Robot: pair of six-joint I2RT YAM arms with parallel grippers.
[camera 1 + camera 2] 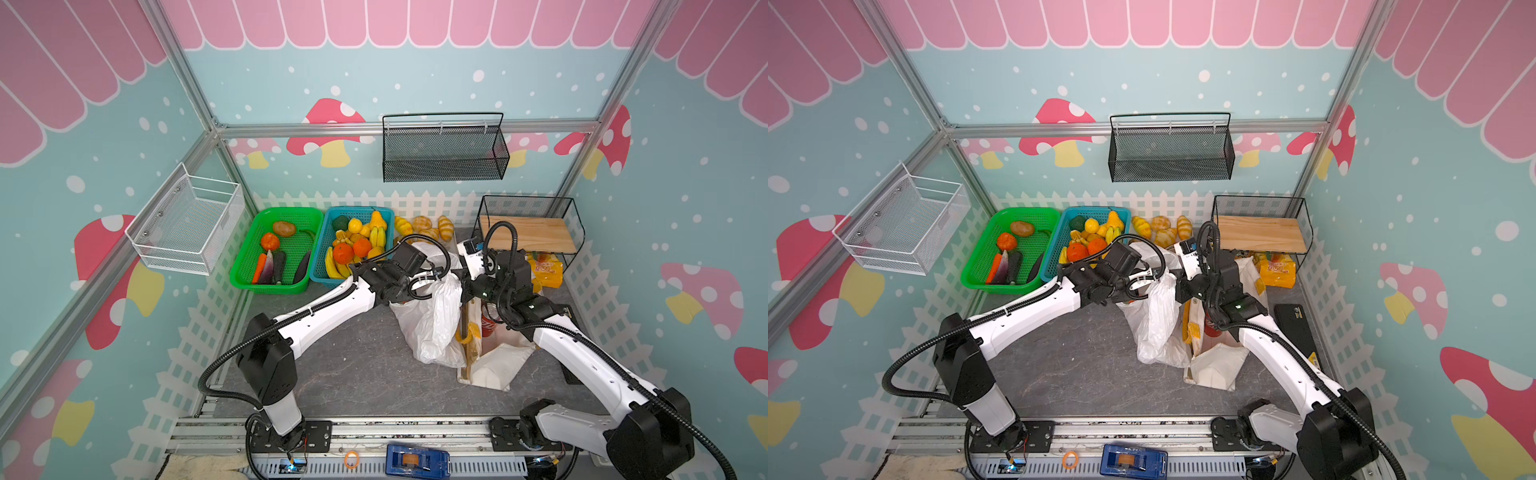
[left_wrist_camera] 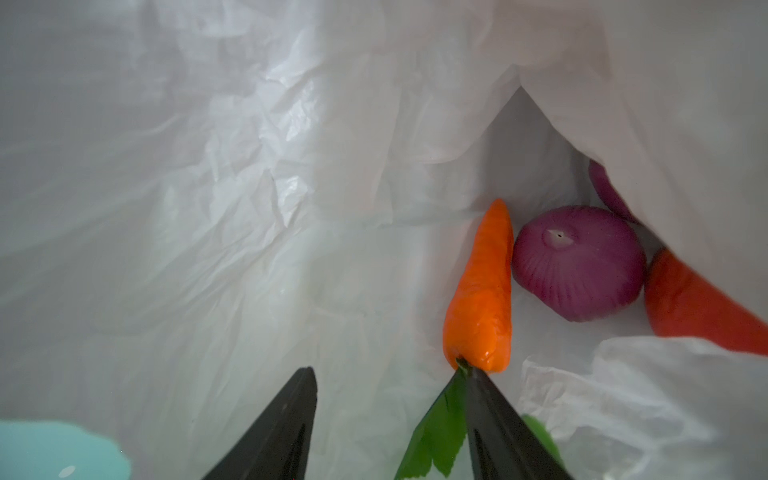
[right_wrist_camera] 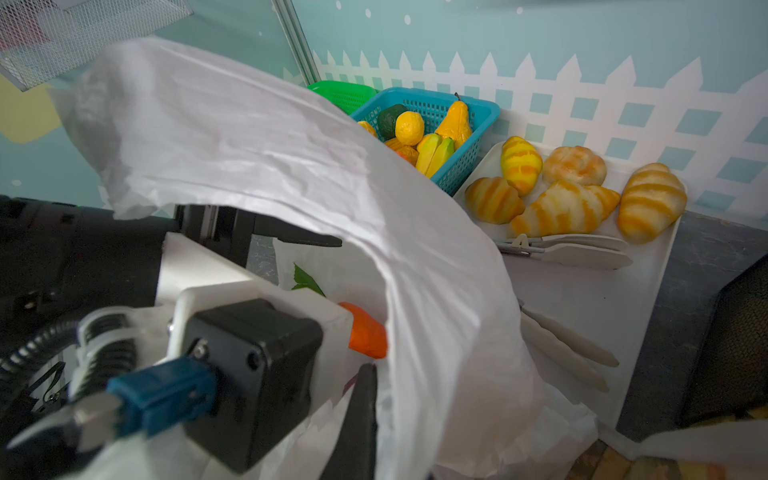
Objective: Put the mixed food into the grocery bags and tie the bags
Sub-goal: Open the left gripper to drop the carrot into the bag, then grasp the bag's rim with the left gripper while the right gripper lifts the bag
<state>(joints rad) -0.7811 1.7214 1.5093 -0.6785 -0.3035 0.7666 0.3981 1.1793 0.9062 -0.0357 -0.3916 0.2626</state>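
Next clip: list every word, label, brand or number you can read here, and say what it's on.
No text in these views can be read for certain.
Yellow packet under the wooden shelf: red print, too blurred to read.
Red soda can in the tote: white script, too small to read.
Black flat box: small yellow label, too small to read.
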